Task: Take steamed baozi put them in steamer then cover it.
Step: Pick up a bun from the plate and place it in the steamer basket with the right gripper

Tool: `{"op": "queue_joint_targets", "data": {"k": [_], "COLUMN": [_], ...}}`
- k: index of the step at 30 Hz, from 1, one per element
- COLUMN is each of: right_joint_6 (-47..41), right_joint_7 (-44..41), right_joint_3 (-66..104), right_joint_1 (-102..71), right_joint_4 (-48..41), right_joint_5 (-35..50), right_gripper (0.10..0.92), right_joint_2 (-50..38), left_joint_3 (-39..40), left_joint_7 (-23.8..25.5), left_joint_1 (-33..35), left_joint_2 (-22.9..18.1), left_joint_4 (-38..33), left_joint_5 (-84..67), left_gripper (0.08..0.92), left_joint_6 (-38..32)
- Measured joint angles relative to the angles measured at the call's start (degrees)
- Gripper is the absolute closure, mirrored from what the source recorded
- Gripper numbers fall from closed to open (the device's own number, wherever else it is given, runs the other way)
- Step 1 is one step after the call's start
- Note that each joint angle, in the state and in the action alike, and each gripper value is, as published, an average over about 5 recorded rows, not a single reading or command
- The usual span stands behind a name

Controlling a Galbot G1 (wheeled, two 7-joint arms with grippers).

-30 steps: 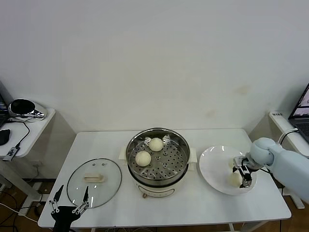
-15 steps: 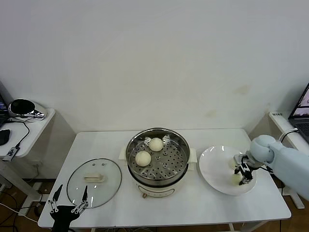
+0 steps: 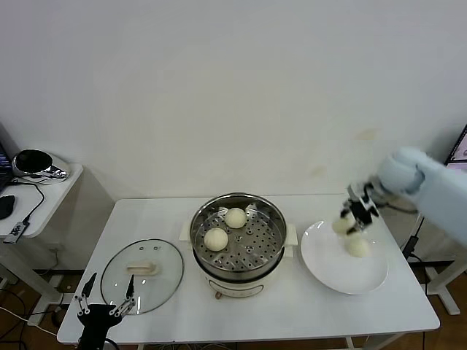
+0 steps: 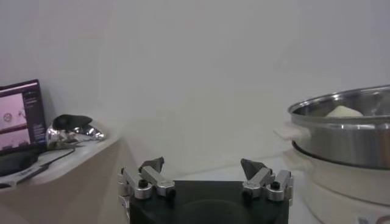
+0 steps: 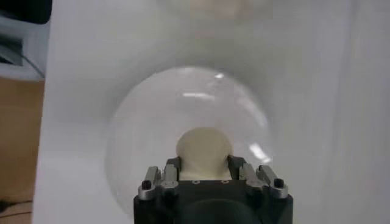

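two baozi [image 3: 225, 227] sat in the steamer [image 3: 238, 237]; right gripper [image 3: 349, 221], jaws pinching a third bun [image 5: 203, 148] above the plate [image 3: 326, 268], needed carrying across; left gripper [image 4: 203, 176] idled, jaws spread.

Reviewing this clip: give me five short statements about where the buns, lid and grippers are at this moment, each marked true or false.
1. Two baozi lie in the steamer. True.
2. The cover sits on the steamer. False: it lies on the table, to the steamer's left.
3. The right tool holds a baozi above the plate. True.
4. The plate holds no bun. False: one baozi rests on it.
5. The left tool grips the cover's handle. False: it hangs open near the table's front edge, holding nothing.
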Motion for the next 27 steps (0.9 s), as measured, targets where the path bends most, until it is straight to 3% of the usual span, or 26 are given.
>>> {"op": "queue_joint_targets", "data": {"k": [13,27], "right_joint_6": [6.01,18.99], "right_joint_7": [1.68,4.45], "right_joint_3": [-7.36,-15.11], "right_joint_1": [9.34,9.36], "right_joint_4": [2.96,6.11], "right_joint_5": [7.31,1.41], "right_gripper": [0.516,0.508], "right_joint_2": [14.58,25.69], "left_joint_3": [-0.94,-2.31], "left_joint_7": [-0.09,-0.21], "left_joint_1": [-0.44,-0.11], "left_joint_2": [-0.82,-1.71], "left_joint_4": [-0.61,-0.57], "left_joint_5": [-0.62,-1.1], "left_gripper": [0.177,0.177], "left_joint_6": [0.15,-0.09]}}
